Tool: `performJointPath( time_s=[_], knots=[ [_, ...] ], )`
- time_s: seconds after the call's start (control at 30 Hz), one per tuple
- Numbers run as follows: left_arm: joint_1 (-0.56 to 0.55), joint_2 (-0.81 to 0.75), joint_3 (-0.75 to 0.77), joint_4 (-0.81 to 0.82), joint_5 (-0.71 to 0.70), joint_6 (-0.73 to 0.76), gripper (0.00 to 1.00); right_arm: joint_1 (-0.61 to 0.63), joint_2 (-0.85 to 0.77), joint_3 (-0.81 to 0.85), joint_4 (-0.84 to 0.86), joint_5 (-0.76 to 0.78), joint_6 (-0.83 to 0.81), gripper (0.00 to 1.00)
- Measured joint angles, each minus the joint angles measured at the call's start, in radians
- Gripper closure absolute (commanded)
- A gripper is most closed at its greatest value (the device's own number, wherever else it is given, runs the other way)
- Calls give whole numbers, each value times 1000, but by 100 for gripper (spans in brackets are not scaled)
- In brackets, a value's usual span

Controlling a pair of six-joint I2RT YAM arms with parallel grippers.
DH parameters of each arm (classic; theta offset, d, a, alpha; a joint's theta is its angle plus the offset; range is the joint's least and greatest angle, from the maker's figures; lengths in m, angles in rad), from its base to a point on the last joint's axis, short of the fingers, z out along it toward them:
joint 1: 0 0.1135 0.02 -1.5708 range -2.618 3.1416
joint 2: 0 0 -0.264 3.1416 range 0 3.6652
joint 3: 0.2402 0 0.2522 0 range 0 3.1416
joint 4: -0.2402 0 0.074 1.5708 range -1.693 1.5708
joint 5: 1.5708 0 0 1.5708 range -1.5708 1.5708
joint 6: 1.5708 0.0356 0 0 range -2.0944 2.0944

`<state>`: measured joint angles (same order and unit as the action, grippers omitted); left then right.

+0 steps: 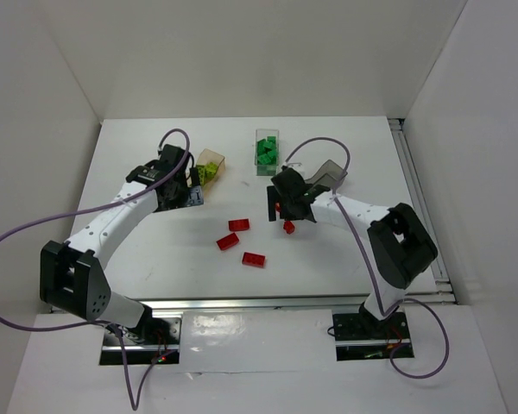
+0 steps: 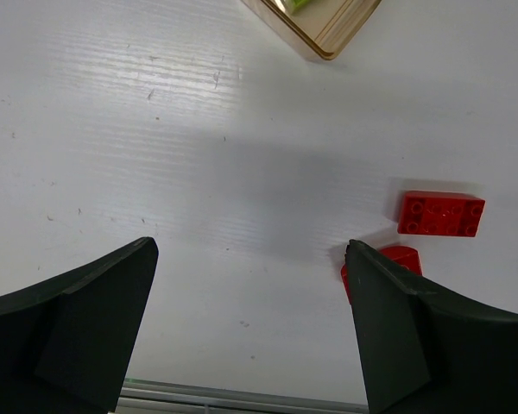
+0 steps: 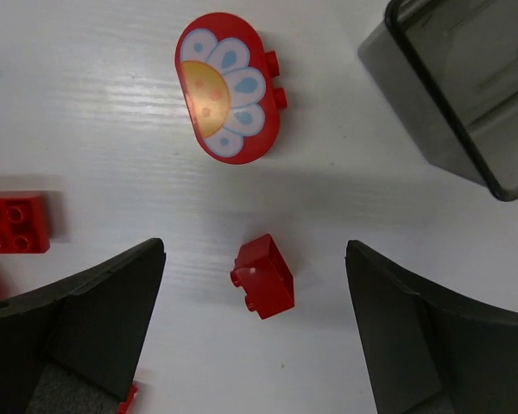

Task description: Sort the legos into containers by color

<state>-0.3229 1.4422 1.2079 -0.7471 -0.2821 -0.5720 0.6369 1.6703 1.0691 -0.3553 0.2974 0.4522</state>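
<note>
Counter (image 1: 173, 259) stock, per my remote feeds:
1. Orange-tan box (image 1: 214, 159): toward far edge, left of ctr. Holds yellow-green legos (image 1: 207, 173).
2. Clear box (image 1: 267, 136): far edge, ctr. Holds dark green legos (image 1: 266, 154).
3. Smoky grey box (image 3: 466, 95): right of ctr, toward far edge.
4. Red legos (image 1: 238, 225): three loose mid-counter, nearer the near edge.
5. Small red brick (image 3: 263, 276): mid-counter, between the red cluster and grey box.
6. Rounded red piece (image 3: 229, 86) w/ flower print: near grey box, not touching.
7. Left jaws: spread wide, nothing held, over bare counter by orange-tan box.
8. Right jaws: spread wide, straddling small red brick w/o contact.
</note>
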Motion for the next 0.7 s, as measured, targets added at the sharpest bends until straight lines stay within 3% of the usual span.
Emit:
performJointPath(
  time_s=[0.2, 0.53, 0.7],
  knots=[
    [0, 0, 0, 0, 8, 0, 1, -3, 63, -8, -3, -56, -3, 22],
    [0, 29, 0, 8, 24, 0, 1, -3, 74, -29, -11, -76, -14, 76],
    [0, 36, 1, 9, 31, 0, 1, -3, 59, -27, -42, -50, -8, 78]
  ],
)
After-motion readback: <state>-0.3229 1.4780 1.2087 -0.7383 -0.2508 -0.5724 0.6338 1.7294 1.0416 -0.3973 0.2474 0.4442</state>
